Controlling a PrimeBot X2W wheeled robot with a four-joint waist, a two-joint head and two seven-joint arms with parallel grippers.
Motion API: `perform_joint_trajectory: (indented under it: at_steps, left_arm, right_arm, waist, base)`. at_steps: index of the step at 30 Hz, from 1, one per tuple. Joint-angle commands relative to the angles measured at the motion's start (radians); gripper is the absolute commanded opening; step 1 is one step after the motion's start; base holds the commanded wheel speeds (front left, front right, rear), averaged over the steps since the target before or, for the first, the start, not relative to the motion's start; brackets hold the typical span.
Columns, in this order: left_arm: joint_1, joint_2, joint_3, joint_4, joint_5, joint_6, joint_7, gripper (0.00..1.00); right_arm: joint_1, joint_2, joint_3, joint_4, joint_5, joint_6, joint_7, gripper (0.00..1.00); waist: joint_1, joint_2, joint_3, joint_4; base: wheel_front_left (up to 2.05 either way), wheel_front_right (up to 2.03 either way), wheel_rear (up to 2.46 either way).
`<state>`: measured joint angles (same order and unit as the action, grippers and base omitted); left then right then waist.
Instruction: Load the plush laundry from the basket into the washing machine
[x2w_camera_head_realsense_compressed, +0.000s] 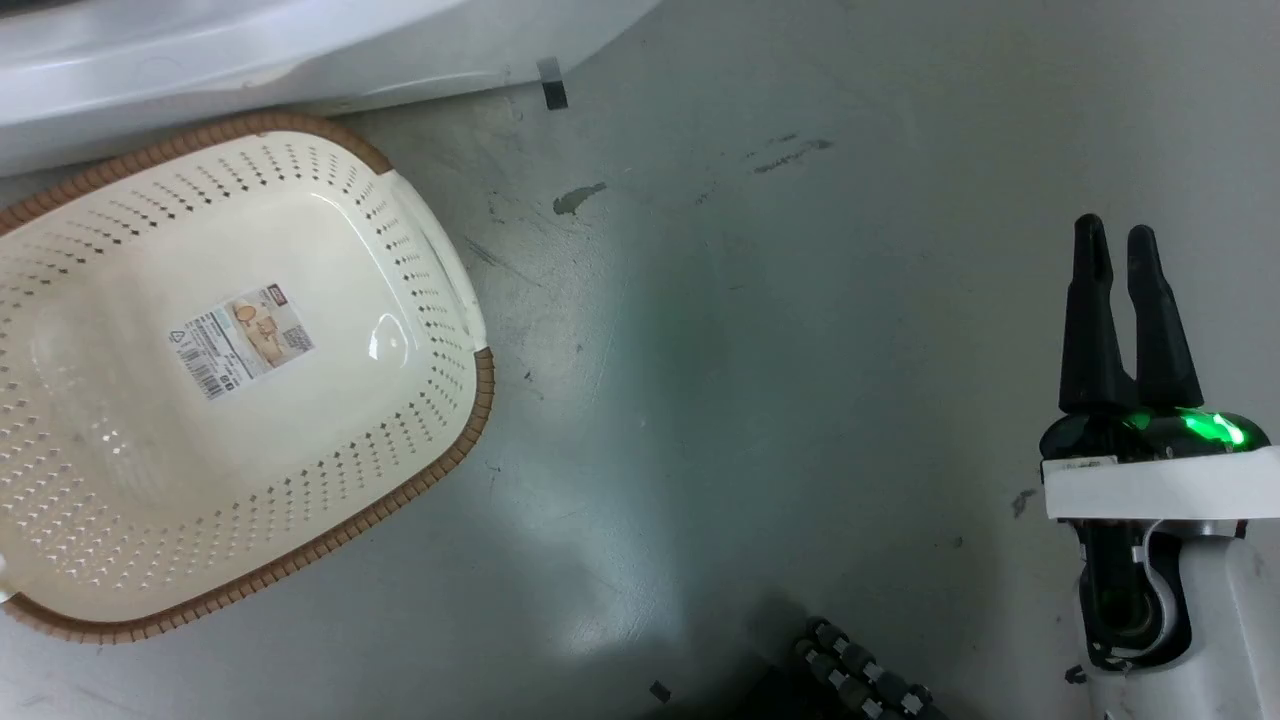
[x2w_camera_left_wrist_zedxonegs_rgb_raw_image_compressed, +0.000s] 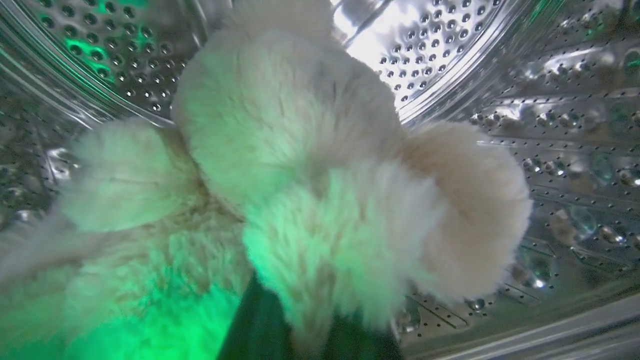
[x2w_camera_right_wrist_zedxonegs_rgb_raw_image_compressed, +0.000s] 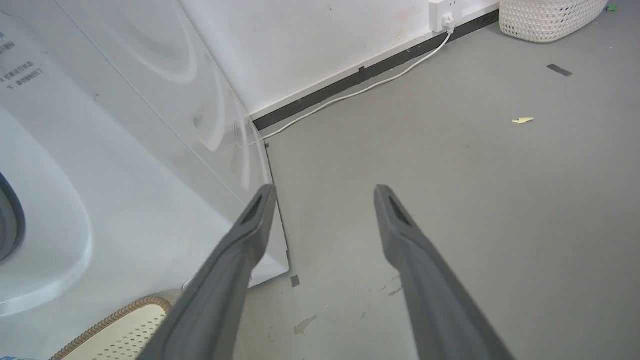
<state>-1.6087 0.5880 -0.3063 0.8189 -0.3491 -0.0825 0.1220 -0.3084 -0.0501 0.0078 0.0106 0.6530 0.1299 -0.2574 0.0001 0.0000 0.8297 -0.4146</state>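
The plush laundry (x2w_camera_left_wrist_zedxonegs_rgb_raw_image_compressed: 300, 165), shaggy cream fur with rounded limbs, lies inside the perforated steel drum (x2w_camera_left_wrist_zedxonegs_rgb_raw_image_compressed: 550, 125) of the washing machine (x2w_camera_head_realsense_compressed: 200, 60). My left gripper (x2w_camera_left_wrist_zedxonegs_rgb_raw_image_compressed: 310, 320) reaches into the drum. Its dark fingers (x2w_camera_left_wrist_zedxonegs_rgb_raw_image_compressed: 260, 325) are mostly buried in fur, with one limb of the plush between them. The basket (x2w_camera_head_realsense_compressed: 330, 420) stands on the floor at the left in front of the washer, with nothing but its label sticker (x2w_camera_head_realsense_compressed: 243, 338) inside. My right gripper (x2w_camera_head_realsense_compressed: 1115, 245) hovers over bare floor at the right, open and holding nothing. The right wrist view shows its fingers apart.
The washer's white front (x2w_camera_right_wrist_zedxonegs_rgb_raw_image_compressed: 125, 150) and a corner of the basket (x2w_camera_right_wrist_zedxonegs_rgb_raw_image_compressed: 120, 330) lie left of my right gripper. A white cable (x2w_camera_right_wrist_zedxonegs_rgb_raw_image_compressed: 360, 90) runs along the wall to a socket. A white woven bin (x2w_camera_right_wrist_zedxonegs_rgb_raw_image_compressed: 550, 17) stands far back. My base's wheel (x2w_camera_head_realsense_compressed: 860, 680) sits at the bottom.
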Motion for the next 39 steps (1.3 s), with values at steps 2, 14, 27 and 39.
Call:
perform_joint_trajectory:
  at_steps: [2, 14, 27, 39]
  left_arm:
    - [-0.025, -0.01, -0.011, 0.033, 0.002, -0.009, -0.007, 0.0]
    - [0.074, -0.079, -0.047, 0.176, -0.027, -0.031, -0.2, 1.0]
    - [0.497, -0.219, -0.073, 0.177, -0.125, -0.046, -0.373, 1.0]
    - [1.04, -0.247, 0.071, -0.254, -0.148, 0.033, -0.384, 1.0]
  right_arm:
    - [-0.007, 0.0, 0.001, -0.004, 0.005, 0.001, -0.004, 1.0]
    - [-0.009, 0.0, -0.083, -0.006, -0.147, 0.001, -0.004, 1.0]
    - [0.086, 0.0, -0.147, 0.069, -0.32, 0.001, -0.004, 1.0]
    - [0.196, 0.0, -0.128, 0.127, -0.402, 0.001, -0.004, 1.0]
  waist:
    - [-0.0001, 0.0, 0.008, -0.003]
    - [-0.0001, 0.0, -0.133, 0.105]
    - [-0.0001, 0.0, -0.465, 0.333]
    - [-0.0001, 0.0, -0.658, 0.44]
  base:
    - [0.0, 0.0, 0.0]
    - [0.0, 0.0, 0.0]
    - [0.0, 0.0, 0.0]
    - [0.0, 0.0, 0.0]
